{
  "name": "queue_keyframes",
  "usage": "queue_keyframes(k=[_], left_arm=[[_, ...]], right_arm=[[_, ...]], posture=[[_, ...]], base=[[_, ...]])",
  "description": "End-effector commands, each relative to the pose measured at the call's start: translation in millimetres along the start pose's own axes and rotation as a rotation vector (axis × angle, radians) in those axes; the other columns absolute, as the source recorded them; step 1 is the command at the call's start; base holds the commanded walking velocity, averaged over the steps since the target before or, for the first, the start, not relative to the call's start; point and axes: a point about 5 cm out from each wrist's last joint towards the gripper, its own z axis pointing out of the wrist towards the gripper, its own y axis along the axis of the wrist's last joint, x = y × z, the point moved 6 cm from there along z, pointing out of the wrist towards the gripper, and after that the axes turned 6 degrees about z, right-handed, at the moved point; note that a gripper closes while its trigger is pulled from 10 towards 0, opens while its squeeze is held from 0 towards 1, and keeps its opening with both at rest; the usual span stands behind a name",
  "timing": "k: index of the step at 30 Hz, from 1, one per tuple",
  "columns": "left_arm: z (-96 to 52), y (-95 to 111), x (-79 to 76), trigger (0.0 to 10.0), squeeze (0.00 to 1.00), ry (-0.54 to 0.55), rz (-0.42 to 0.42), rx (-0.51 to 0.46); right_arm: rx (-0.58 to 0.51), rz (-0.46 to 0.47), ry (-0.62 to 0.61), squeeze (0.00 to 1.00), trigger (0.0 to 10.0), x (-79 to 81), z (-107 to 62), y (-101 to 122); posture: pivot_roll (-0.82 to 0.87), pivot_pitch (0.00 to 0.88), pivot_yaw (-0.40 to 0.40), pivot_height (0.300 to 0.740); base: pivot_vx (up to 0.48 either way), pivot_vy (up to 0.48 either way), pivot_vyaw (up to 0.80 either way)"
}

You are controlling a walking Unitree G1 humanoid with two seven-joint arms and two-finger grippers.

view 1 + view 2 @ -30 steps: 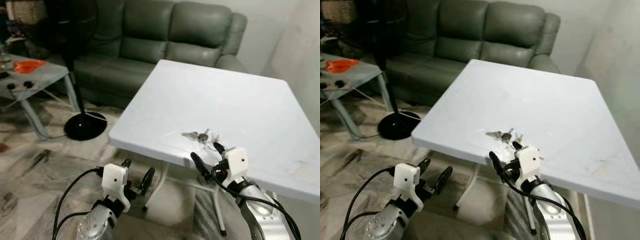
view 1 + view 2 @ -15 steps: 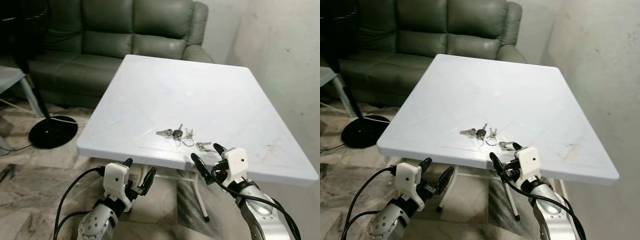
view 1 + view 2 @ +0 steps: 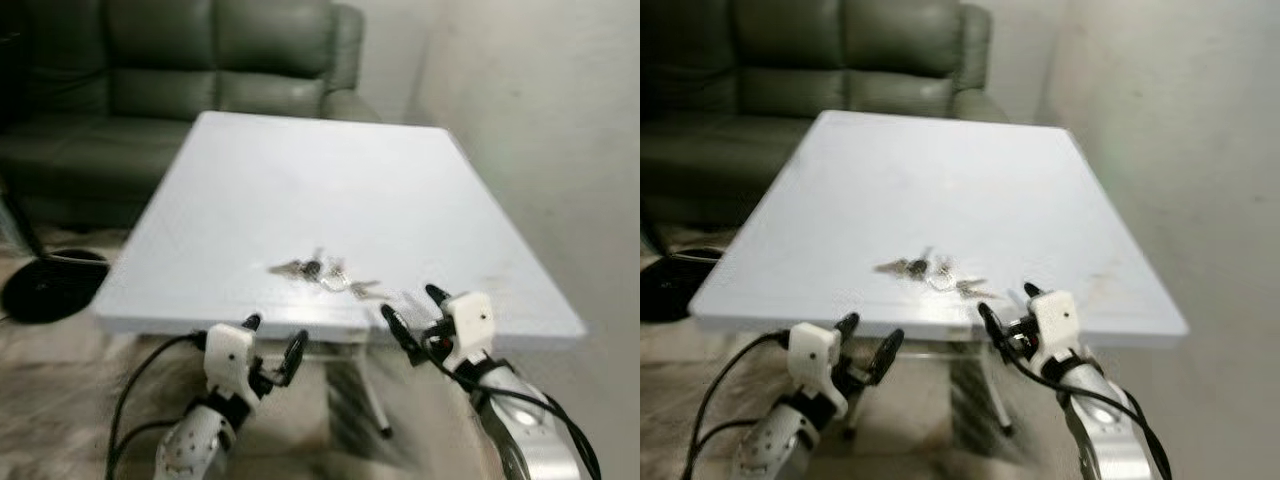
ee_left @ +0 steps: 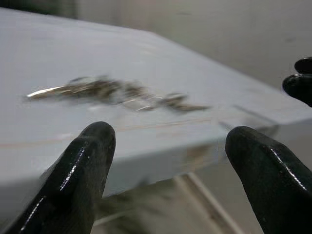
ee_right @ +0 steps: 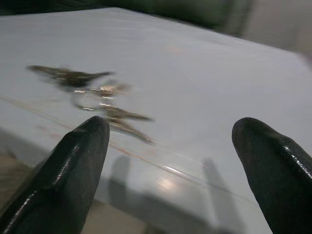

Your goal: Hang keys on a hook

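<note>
A bunch of keys (image 3: 322,275) on a ring lies near the front edge of a white table (image 3: 320,190); both wrist views show the keys (image 4: 117,91) (image 5: 92,90) ahead of the fingers. My right gripper (image 3: 412,312) is open, held just before the table's front edge, a little right of the keys. My left gripper (image 3: 273,345) is open, lower, in front of the table edge, left of the keys. Nothing is between either pair of fingers. The picture is blurred.
A dark green sofa (image 3: 180,60) stands behind the table. A pale wall (image 3: 540,120) runs along the right. A black round fan base (image 3: 40,280) sits on the marbled floor at the left. The table's legs (image 3: 365,400) show under its front edge.
The camera has swung to the right: table, keys and sofa shifted left in the picture, and the wall now takes up more of the right. Both grippers have moved and turned a little, still open.
</note>
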Motion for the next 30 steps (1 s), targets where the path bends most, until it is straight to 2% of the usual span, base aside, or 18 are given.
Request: queue_keyframes(k=[1,5,17,26,30], left_arm=[[0.0,-1.5,6.8,10.0,0.00,0.036,0.037,0.013],[1.5,-1.7,8.0,10.0,0.00,0.056,0.041,0.017],[1.3,-4.6,8.0,10.0,0.00,0.068,0.012,0.025],[0.7,-4.0,7.7,10.0,0.00,0.066,0.025,0.017],[-0.3,-5.5,7.3,10.0,0.00,0.061,-0.009,0.018]], right_arm=[[-0.020,0.016,0.004,0.00,10.0,2.0,0.0,2.5],[-0.031,0.034,0.018,0.00,10.0,3.5,-0.4,5.9],[-0.024,0.013,0.022,0.00,10.0,2.6,-1.1,5.5],[-0.023,0.001,0.025,0.00,10.0,3.1,-0.8,5.5],[-0.020,-0.011,0.035,0.00,10.0,5.2,-1.9,4.4]], posture=[[0.02,0.000,-0.067,0.740],[0.02,0.000,-0.070,0.740],[0.02,0.000,-0.076,0.740],[0.02,0.000,-0.078,0.740],[0.02,0.000,-0.078,0.740]], base=[[0.000,0.000,-0.68],[0.000,0.000,-0.17],[0.000,0.000,0.00],[0.000,0.000,0.00],[0.000,0.000,0.00]])
